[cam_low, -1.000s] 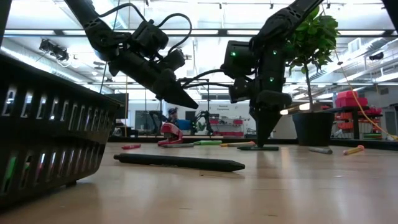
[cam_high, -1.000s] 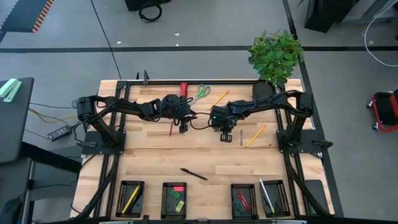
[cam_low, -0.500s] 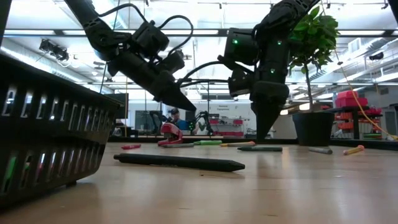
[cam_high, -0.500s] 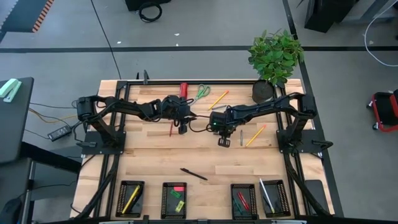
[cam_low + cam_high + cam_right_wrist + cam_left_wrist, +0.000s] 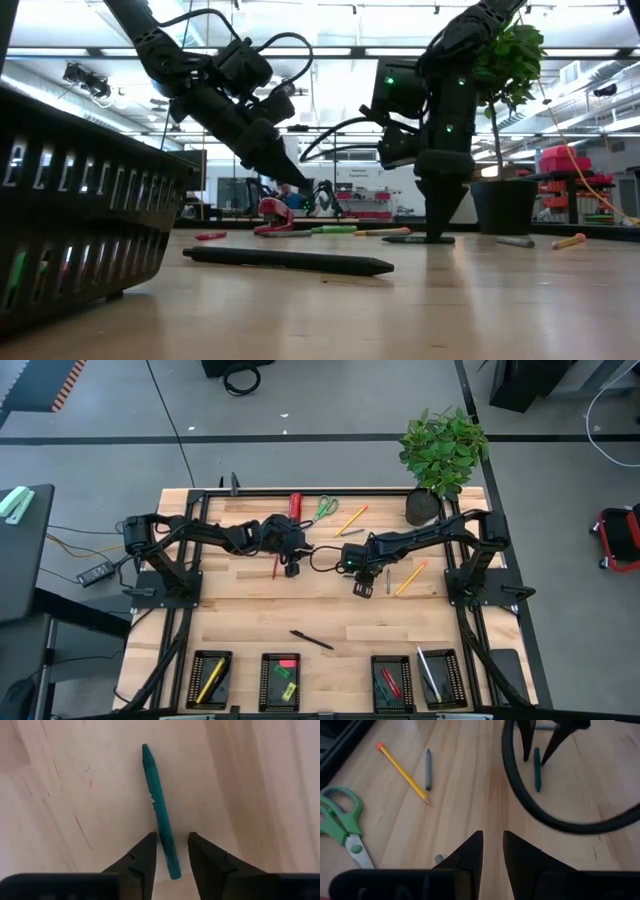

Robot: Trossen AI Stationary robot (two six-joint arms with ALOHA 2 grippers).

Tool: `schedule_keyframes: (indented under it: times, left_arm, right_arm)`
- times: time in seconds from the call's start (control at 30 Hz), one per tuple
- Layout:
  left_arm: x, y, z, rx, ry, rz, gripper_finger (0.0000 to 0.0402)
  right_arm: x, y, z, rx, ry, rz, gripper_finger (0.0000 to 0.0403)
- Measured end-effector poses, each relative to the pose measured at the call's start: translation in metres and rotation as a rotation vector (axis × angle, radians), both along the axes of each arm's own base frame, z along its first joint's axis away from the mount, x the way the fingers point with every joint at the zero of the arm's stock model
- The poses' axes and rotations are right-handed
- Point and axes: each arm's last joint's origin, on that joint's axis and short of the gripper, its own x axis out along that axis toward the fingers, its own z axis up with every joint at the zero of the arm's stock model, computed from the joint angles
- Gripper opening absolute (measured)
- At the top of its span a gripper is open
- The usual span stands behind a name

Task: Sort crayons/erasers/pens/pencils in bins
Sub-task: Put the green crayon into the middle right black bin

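Observation:
A teal crayon [image 5: 159, 810] lies flat on the wooden table, also seen as the teal crayon [image 5: 537, 770] in the left wrist view. My right gripper [image 5: 172, 850] is open and points down at the table's middle [image 5: 362, 588], one finger on each side of the crayon's near end. My left gripper [image 5: 493, 847] hangs above the table left of it [image 5: 291, 570], open by a narrow gap with nothing between the fingers. A red crayon [image 5: 276, 567] lies beside it. Several black bins [image 5: 281, 680] stand along the near edge.
A black pen [image 5: 312, 640] lies toward the near edge. An orange pencil [image 5: 410, 578] and a grey stick [image 5: 389, 581] lie right of my right gripper. Green scissors [image 5: 322, 510], a red tool [image 5: 296, 505], a yellow pencil [image 5: 352, 519] and a potted plant [image 5: 443, 450] are at the far side.
My right gripper has opened from shut and stands upright with its fingertips down at the table around the teal crayon. My left gripper has dipped a little lower. The crayon has stayed where it was.

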Motion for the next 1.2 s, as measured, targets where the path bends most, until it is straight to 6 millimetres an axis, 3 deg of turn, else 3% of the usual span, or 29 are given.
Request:
schedule_keyframes:
  times: [0.43,1.2]
  left_arm:
    - [0.002,-0.011,-0.001,-0.004,0.017,-0.036,0.0089]
    - [0.003,-0.017,-0.003,-0.028,0.029,-0.039,0.0083]
  right_arm:
    - [-0.002,0.001,-0.004,0.045,-0.018,-0.084,0.0036]
    - [-0.001,0.001,-0.005,0.076,-0.017,-0.134,0.004]
